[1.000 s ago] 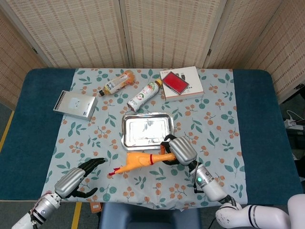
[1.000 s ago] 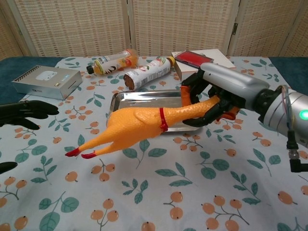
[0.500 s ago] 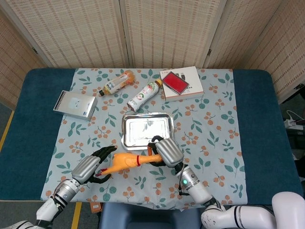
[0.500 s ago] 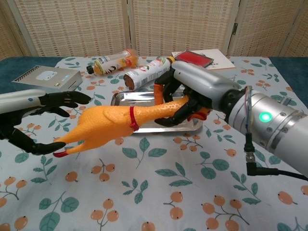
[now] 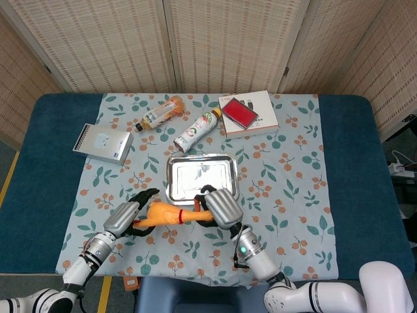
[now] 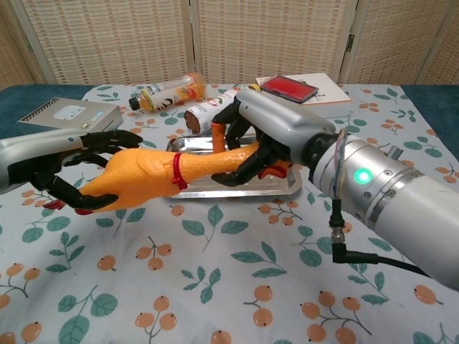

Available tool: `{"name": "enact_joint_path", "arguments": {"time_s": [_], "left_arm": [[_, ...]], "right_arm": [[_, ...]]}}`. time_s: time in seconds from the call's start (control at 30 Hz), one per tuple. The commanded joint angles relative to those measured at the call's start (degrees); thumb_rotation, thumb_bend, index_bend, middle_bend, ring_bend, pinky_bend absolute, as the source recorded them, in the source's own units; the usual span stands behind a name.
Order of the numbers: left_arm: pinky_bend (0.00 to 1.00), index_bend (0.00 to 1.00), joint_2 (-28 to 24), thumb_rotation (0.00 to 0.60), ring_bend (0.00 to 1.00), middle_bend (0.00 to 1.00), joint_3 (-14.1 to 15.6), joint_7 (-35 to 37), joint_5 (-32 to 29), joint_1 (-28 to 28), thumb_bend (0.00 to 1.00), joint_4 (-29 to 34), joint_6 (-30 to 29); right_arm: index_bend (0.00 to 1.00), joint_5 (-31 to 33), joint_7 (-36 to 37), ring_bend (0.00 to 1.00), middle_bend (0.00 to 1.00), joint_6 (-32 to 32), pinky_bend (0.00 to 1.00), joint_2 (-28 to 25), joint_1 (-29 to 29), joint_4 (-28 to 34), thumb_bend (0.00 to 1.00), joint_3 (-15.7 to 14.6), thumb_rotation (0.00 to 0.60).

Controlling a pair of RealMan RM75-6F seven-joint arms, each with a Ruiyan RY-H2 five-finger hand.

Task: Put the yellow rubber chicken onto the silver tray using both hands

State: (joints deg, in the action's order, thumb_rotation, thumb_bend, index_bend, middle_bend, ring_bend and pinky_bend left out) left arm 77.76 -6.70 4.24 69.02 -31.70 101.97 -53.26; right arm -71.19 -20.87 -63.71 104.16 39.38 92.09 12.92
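Two robot hands, left robot hand [image 6: 68,168] and right robot hand [image 6: 269,132], grip one yellow rubber chicken [image 6: 147,178].

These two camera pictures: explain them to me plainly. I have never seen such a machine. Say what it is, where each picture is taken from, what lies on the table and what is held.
This is a robot with two arms, each ending in a robot hand with fingers. One picture looks down from the robot's head; the other looks forward from its chest.

On the flower-patterned tablecloth lie a shiny silver metal tray, an orange juice bottle, a white bottle with a red label, a grey metal box and a white box with a red card on top.

A yellow rubber chicken is held above the cloth, in front of the tray. The right robot hand grips its neck end; the left robot hand holds its leg end.
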Motion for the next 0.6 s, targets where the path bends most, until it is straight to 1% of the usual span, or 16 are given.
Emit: {"name": "enact_joint_path", "arguments": {"time_s": [0.03,0.17,0.3,0.4,0.6], "left_arm": [[0.12,0.00,-0.2,0.600,0.00,0.00,-0.1,1.1,-0.4,-0.4,0.36,0.3,1.1],[0.16,0.00,-0.6,0.600,0.00,0.00,0.1,2.6,0.1,-0.6,0.36,0.9,1.9],[0.20,0.00,-1.1,0.600,0.00,0.00,0.8,3.3,1.0,-0.9,0.36,1.5,3.0],[0.21,0.00,-1.1,0.600,0.00,0.00,1.0,4.2,1.1,-1.1,0.36,1.9,3.6],[0.23,0.00,0.3,0.600,0.00,0.00,0.9,4.2,0.9,-1.2,0.36,0.8,3.1]], "right_arm": [[0.93,-0.2,-0.8,0.88,0.78,-0.6,1.00,0.8,0.2,-0.8,0.23,-0.1,0.600],[0.93,-0.3,-1.8,0.88,0.78,-1.8,1.00,1.9,0.2,-2.1,0.23,0.2,0.600],[0.93,0.0,-4.3,0.88,0.78,-3.6,1.00,3.6,0.1,-3.9,0.23,0.4,0.600],[0.93,0.2,-5.8,0.88,0.78,-4.6,1.00,4.8,0.1,-4.8,0.23,0.5,0.600],[0.93,0.7,-5.5,0.88,0.78,-4.4,1.00,5.4,-0.1,-3.6,0.23,0.5,0.600]]}}
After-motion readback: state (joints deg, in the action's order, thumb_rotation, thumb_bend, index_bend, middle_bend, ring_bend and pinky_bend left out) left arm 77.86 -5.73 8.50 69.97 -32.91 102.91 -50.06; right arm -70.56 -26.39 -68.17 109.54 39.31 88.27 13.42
